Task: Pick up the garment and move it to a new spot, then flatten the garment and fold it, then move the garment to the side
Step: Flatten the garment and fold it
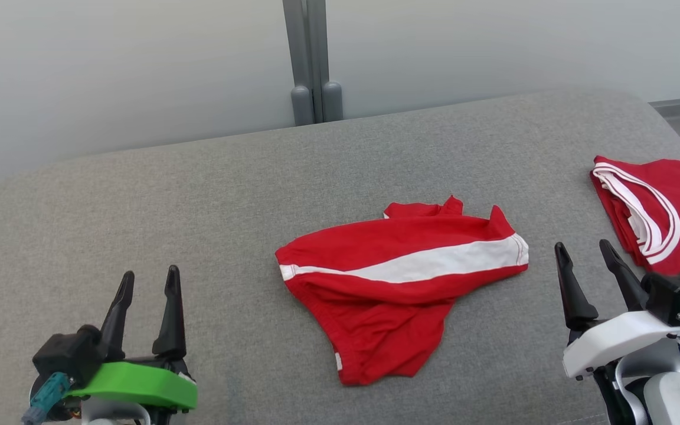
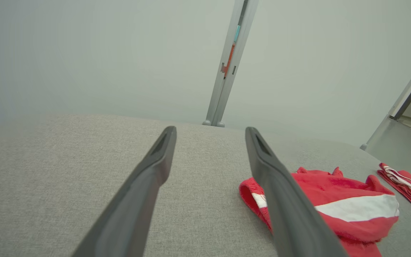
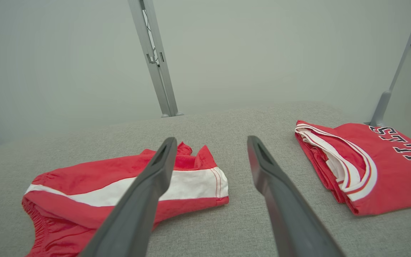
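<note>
- Red shorts (image 1: 399, 283) lie crumpled in the middle of the counter (image 1: 198, 195), white stripe running across them, nothing gripping them.
- Left hand (image 1: 150, 271) hovers well above the counter at the near left, fingers spread and empty, well apart from the shorts.
- Right hand (image 1: 582, 244) is at the near right, released too, fingers parted over bare counter between the shorts and a folded red jersey (image 1: 664, 218).
- Head view gives both hands and the whole of the shorts at once, but it cuts the jersey off at the right edge, with just a scrap of lettering showing.
- Right wrist view does better there: the jersey's white-trimmed opening and a row of dark letters, though the last letters run out of frame.
- Same view picks out the gathered waistband at one end of the shorts. One finger covers part of the stripe, and the bottom edge cuts off the lower cloth.
- Left wrist view catches the shorts off to one side, partly behind a finger, and the jersey is a mere sliver at the edge.
- That view also shows orange and blue marks up the grey post (image 1: 314, 59) behind the counter, where the head view has just its lower part.
- There's a small white tag at the shorts' near hem in the head view, too small to read.
</note>
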Tool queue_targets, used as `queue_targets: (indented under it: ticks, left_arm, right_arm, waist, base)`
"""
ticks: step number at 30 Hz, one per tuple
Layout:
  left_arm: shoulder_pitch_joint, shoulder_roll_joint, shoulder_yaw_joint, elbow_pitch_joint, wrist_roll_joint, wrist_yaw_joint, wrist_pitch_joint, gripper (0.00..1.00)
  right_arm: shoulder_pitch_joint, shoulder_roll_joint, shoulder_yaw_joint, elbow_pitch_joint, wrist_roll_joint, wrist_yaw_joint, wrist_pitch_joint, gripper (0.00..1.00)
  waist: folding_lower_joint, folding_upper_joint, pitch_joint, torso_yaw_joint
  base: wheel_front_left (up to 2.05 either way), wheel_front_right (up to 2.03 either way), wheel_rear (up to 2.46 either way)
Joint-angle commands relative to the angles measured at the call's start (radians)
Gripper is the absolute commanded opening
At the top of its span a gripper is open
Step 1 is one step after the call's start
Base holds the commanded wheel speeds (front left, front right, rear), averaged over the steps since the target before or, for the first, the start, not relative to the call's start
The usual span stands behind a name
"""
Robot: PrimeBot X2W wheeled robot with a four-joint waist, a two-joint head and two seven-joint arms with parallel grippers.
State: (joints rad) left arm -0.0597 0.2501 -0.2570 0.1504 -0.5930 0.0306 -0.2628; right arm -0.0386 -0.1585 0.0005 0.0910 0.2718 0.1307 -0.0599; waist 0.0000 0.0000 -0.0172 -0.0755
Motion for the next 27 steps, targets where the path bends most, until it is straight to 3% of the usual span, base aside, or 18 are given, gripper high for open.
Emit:
queue_targets:
  ticks: [1, 9, 16, 27]
  left_arm:
    - [0.029, -0.007, 0.027, -0.01, 0.036, -0.008, -0.001, 1.0]
    - [0.128, -0.062, 0.151, -0.033, 0.155, -0.035, -0.001, 1.0]
    - [0.17, -0.095, 0.181, 0.001, 0.215, -0.082, -0.001, 1.0]
    - [0.154, -0.122, 0.195, 0.036, 0.239, -0.109, -0.001, 1.0]
  right_arm:
    - [0.014, -0.002, -0.003, 0.001, -0.006, 0.0, 0.002, 1.0]
    - [0.033, 0.0, 0.015, 0.023, -0.015, 0.0, -0.013, 1.0]
    - [0.051, -0.007, 0.037, 0.04, -0.017, 0.0, -0.029, 1.0]
    - [0.043, -0.004, 0.042, 0.041, -0.023, 0.0, -0.021, 1.0]
  waist:
    - [0.0, 0.0, -0.013, 0.012]
    - [0.0, 0.0, -0.044, 0.033]
    - [0.0, 0.0, -0.06, 0.052]
    - [0.0, 0.0, -0.05, 0.057]
  base:
    - [0.0, 0.0, 0.0]
    - [0.0, 0.0, 0.0]
    - [0.0, 0.0, 0.0]
    - [0.0, 0.0, 0.0]
